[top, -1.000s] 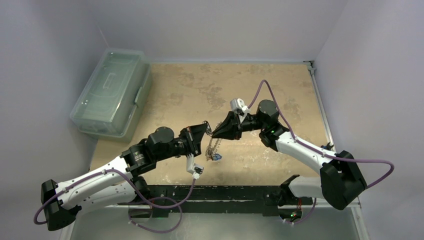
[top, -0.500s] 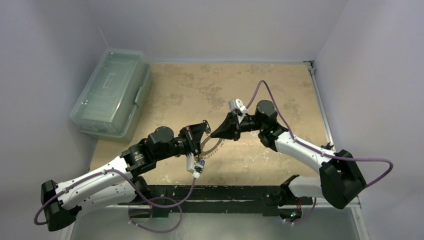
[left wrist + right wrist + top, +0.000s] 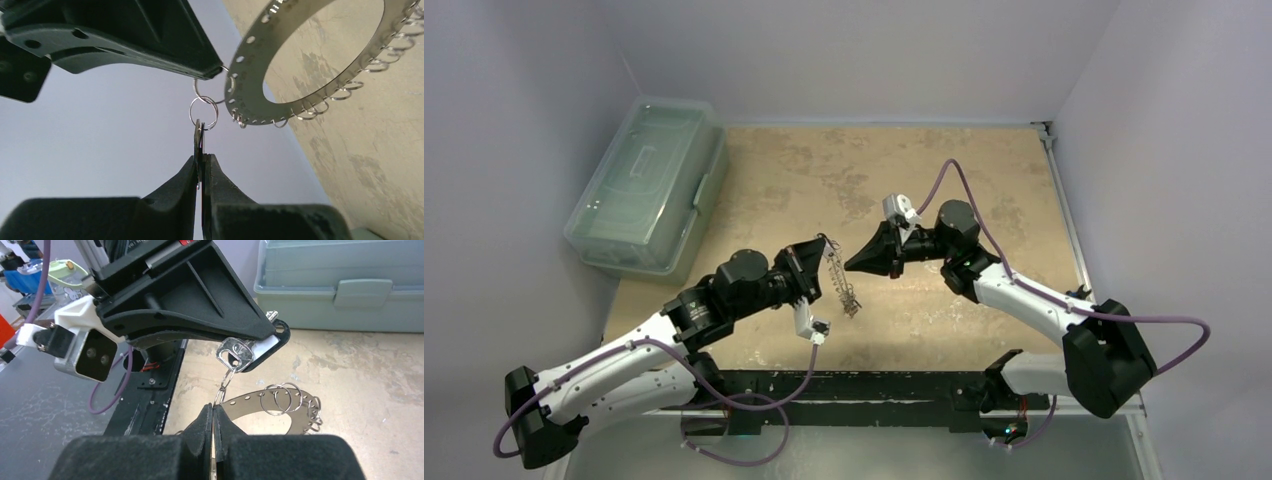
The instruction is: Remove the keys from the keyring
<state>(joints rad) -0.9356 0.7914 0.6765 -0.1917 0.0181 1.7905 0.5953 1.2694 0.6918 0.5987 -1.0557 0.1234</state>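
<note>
Over the worktop (image 3: pixel 944 180), a likely slippery key (image 3: pixel 236 353) by the keyring (image 3: pixel 245 95) is clamped by left gripper (image 3: pixel 201 159), its springy rings (image 3: pixel 203 113) pinched by right gripper (image 3: pixel 213 412).

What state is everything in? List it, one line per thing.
left hand: shut on the key
right hand: shut on the small split ring
key: gripped by its blade, head out, not yet off the keyring
small split ring: pinched, part of the link between key and keyring
keyring: off the table, hanging between the hands
plastic box: lid shut
</note>
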